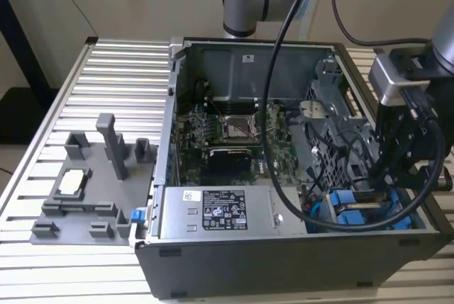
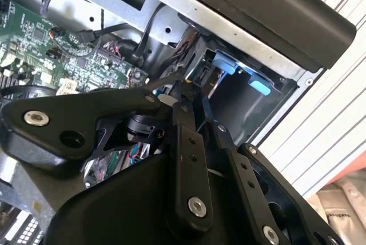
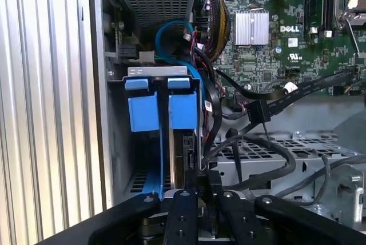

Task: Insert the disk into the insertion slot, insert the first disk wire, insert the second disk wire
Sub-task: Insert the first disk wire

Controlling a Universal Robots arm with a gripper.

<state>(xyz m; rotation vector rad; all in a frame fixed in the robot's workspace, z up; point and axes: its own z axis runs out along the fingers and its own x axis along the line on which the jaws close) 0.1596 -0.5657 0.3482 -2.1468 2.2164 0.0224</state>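
1. Gripper [image 3: 203,183] was seen closed, with a dark plug [image 3: 203,172] apparently pinched between the fingers.
2. It was held just beside the edge of the disk [image 3: 184,113], with black cables [image 3: 251,159] close alongside.
3. Disk was found seated in the slot [image 3: 118,136], beside a second blue carrier [image 3: 143,112].
4. Step judged: first wire insertion.
5. Next move judged to need the plug squared to the disk's port and the cables kept clear.

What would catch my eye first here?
An open computer case sits on a slatted table, its green motherboard bared in the middle. Two bright blue carriers stand side by side in the case's corner at the exterior view's lower right, with the black gripper close by them.
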